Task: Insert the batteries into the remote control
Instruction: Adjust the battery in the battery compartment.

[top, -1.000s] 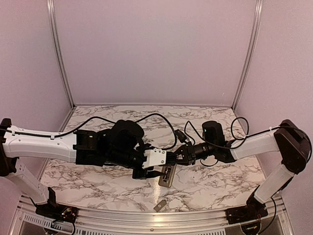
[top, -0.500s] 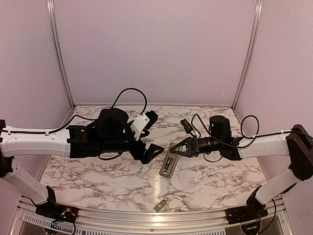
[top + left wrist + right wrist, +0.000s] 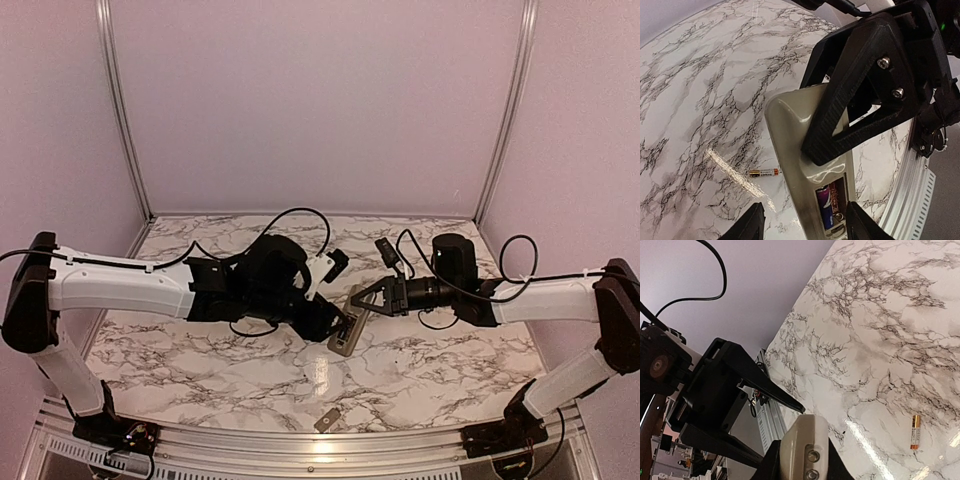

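Note:
The remote control is held off the marble table, grey-beige back up, with my right gripper shut on its upper end. In the right wrist view that end fills the gap of the right gripper. The left wrist view shows the open recess with one purple battery seated in it. My left gripper hangs open over the recess end, a fingertip showing on either side, holding nothing. A second, gold-and-dark battery lies loose on the table beside the remote, also seen in the right wrist view.
A small flat grey cover piece lies near the table's front edge. An aluminium rail runs along that edge. Purple walls close the back and sides. Cables loop over both wrists.
My left gripper pulled back left from the remote with its jaws wide, then returned over the recess end with them still open. The right gripper shifted the remote slightly right and back.

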`<state>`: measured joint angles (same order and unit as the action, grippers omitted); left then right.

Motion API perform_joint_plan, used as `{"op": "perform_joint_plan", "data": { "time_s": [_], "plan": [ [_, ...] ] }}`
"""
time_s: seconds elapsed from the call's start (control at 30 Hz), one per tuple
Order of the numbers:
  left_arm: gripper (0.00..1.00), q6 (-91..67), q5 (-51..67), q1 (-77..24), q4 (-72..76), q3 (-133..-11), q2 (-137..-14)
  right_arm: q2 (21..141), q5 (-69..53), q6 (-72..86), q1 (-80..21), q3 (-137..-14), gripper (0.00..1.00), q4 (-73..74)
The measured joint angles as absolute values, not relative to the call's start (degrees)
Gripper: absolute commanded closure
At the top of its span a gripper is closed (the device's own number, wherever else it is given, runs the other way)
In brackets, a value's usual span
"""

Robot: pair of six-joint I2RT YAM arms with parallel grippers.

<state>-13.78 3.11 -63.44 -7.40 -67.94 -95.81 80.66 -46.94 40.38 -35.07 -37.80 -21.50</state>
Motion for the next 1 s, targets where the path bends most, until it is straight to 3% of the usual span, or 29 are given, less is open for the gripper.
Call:
{"op": "perform_joint_plan", "data": {
  "time_s": [0.2, 0.4, 0.5, 0.53, 0.67, 0.77, 0.83, 1.0],
  "plan": [
    [0.49, -14.3, 3.6, -63.4, -9.0, -71.2, -98.9, 80.7, -47.0, 40.7, -35.0, -37.8, 1.00, -21.6],
    [0.64, -15.0, 3.5, -63.4, -10.3, -72.4, -100.9, 80.7, -47.2, 41.1, -34.3, -37.8, 1.00, -21.8],
    [0.66, -15.1, 3.5, -63.4, -10.3, -72.6, -101.0, 80.7, -47.4, 42.0, -33.6, -37.6, 1.00, -22.6],
    [0.63, -15.2, 3.5, -63.5, -10.3, -72.6, -101.0, 80.6, -47.6, 42.3, -33.3, -37.6, 1.00, -23.0],
    [0.29, -15.3, 3.4, -63.4, -10.8, -73.4, -101.7, 80.6, -48.2, 43.0, -32.1, -37.2, 1.00, -24.1],
    [0.13, -14.8, 4.3, -62.8, -11.5, -73.8, -102.1, 80.5, -49.1, 43.0, -31.2, -36.6, 1.00, -24.2],
    [0.08, -13.8, 6.0, -61.8, -11.3, -73.7, -101.9, 80.5, -49.2, 43.0, -30.3, -36.2, 1.00, -23.9],
    [0.08, -7.1, 9.1, -58.3, -11.9, -72.4, -99.8, 79.0, -49.5, 41.6, -24.5, -34.4, 1.00, -22.2]
  ]
}}
